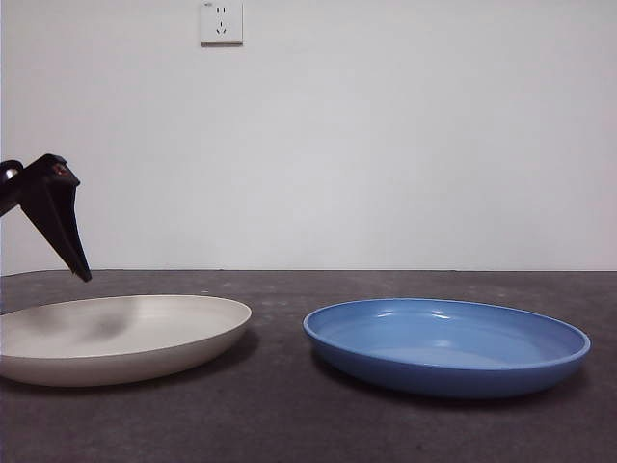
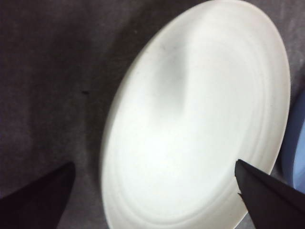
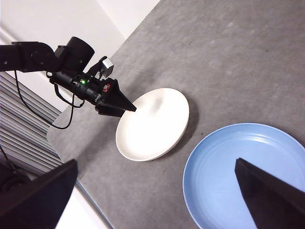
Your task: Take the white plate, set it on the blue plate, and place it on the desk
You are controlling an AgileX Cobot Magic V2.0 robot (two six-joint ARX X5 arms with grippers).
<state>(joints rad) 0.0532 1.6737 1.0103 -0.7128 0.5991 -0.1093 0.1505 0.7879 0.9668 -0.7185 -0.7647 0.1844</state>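
The white plate (image 1: 116,333) lies flat on the desk (image 1: 280,405) at the left, and the blue plate (image 1: 443,342) lies beside it at the right, a small gap between them. My left gripper (image 1: 77,258) hangs just above the white plate's far left rim, tips pointing down. In the left wrist view its jaws (image 2: 154,163) stand wide open over the white plate (image 2: 190,124), holding nothing. The right gripper (image 3: 156,161) is high above the desk, open and empty, looking down on the blue plate (image 3: 238,171), the white plate (image 3: 152,124) and the left gripper (image 3: 116,105).
A wall socket (image 1: 221,21) sits high on the pale wall behind the desk. The right wrist view shows the desk's edge (image 3: 81,186) close behind the white plate, with the left arm and its cable (image 3: 62,125) reaching in over it.
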